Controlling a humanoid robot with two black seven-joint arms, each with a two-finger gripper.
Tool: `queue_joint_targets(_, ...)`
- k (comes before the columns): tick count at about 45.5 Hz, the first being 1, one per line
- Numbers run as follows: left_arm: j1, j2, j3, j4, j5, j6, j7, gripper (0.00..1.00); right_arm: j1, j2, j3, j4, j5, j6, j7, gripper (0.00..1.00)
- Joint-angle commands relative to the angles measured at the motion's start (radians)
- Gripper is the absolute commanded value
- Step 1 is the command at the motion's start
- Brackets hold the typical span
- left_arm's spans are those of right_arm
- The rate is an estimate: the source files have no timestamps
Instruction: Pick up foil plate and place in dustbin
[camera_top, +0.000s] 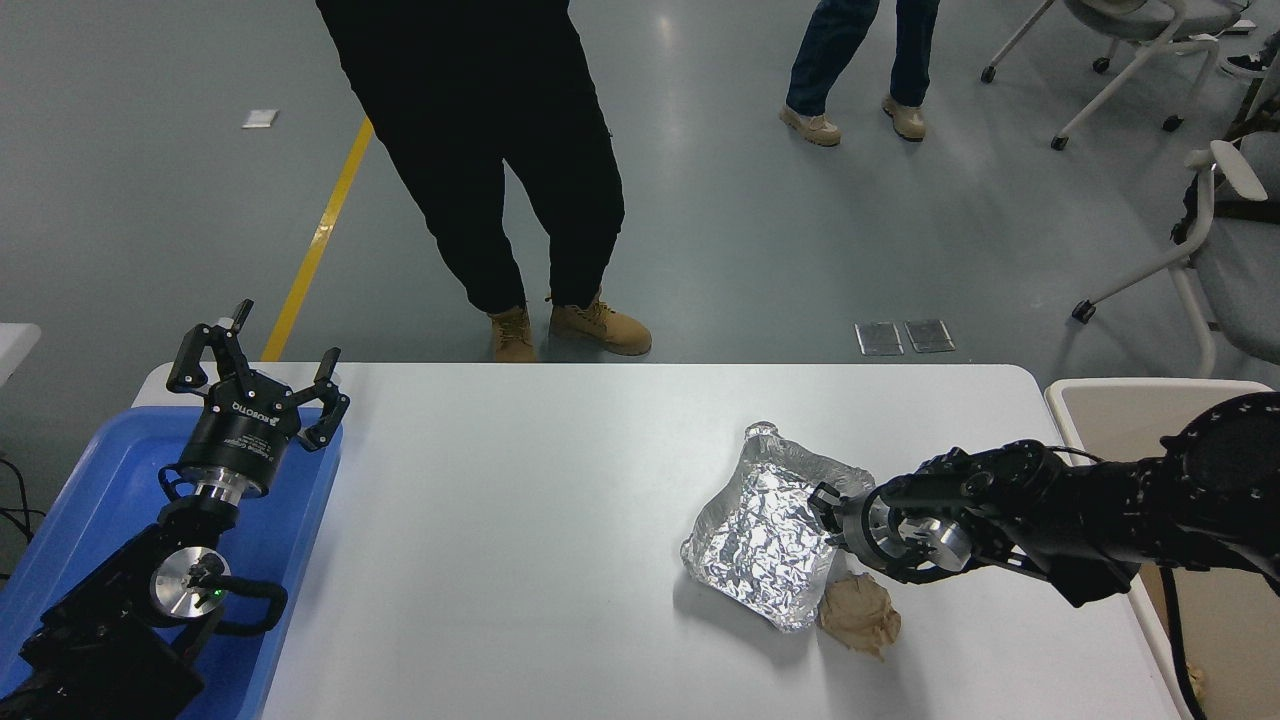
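The shiny, crinkled silver foil plate (765, 535) lies at the lower right of centre on the white table (520, 520), tilted. The right gripper (826, 505) is clamped on its right rim. The foil looks very light, thin and easily crushed, so the raised rim is the sensible hold. A crumpled tan paper ball (860, 617) touches its lower corner. The cream rectangular dustbin (1120, 395) waits at the right edge. The left gripper (258, 385), fingers spread, is parked at the lower left.

- White table (520, 520) bare left of foil plate (765, 535): wide free room.
- Paper ball (860, 615) touching plate's near-right corner, blocks that side.
- Dustbin (1120, 405) past table's right edge; right arm over its rim.
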Motion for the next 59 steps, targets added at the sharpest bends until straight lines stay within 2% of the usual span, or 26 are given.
queue_joint_targets(1,0.000,0.000,0.000,0.000,0.000,0.001,0.000,0.98,0.042,-0.008,-0.001,0.008,0.009,0.010,0.000,0.00)
queue_joint_targets(12,0.000,0.000,0.000,0.000,0.000,-0.001,0.000,0.98,0.166,-0.104,-0.009,0.069,0.024,0.061,-0.002,0.00)
queue_joint_targets(33,0.000,0.000,0.000,0.000,0.000,-0.001,0.000,0.98,0.581,-0.428,-0.037,0.260,0.028,0.283,-0.003,0.00)
queue_joint_targets(46,0.000,0.000,0.000,0.000,0.001,0.001,0.000,0.98,0.776,-0.523,-0.095,0.261,0.028,0.395,-0.003,0.00)
queue_joint_targets(59,0.000,0.000,0.000,0.000,0.000,-0.001,0.000,0.98,0.822,-0.562,-0.121,0.261,0.026,0.423,-0.003,0.00)
